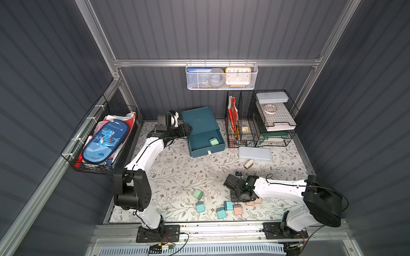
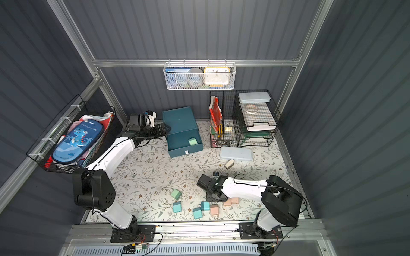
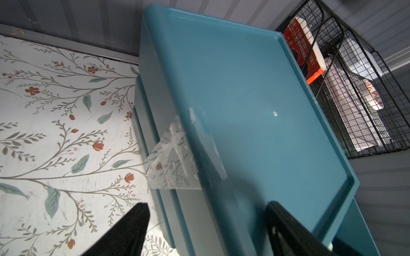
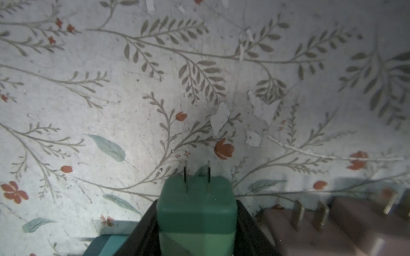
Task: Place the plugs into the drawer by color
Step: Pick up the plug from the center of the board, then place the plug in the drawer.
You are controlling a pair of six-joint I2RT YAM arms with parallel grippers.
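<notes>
The dark teal drawer (image 1: 199,124) stands at the back with one drawer pulled out, and a mint green plug (image 1: 213,141) lies in it. My left gripper (image 3: 206,221) is open at the cabinet's left top edge (image 3: 244,99). In the right wrist view my right gripper (image 4: 197,204) is shut on a mint green plug (image 4: 196,212), prongs pointing away, just above the mat. On the mat near the front lie another green plug (image 1: 198,194), three light blue plugs (image 1: 200,207) (image 1: 228,205) (image 1: 221,213) and peach pink plugs (image 1: 237,209) (image 1: 254,202), the latter partly under my right arm.
A pale grey-blue case (image 1: 254,153) and a tan cylinder (image 1: 249,164) lie right of the drawer. A black wire rack (image 1: 259,119) fills the back right. A wire basket with a dinosaur pencil case (image 1: 104,141) hangs on the left wall.
</notes>
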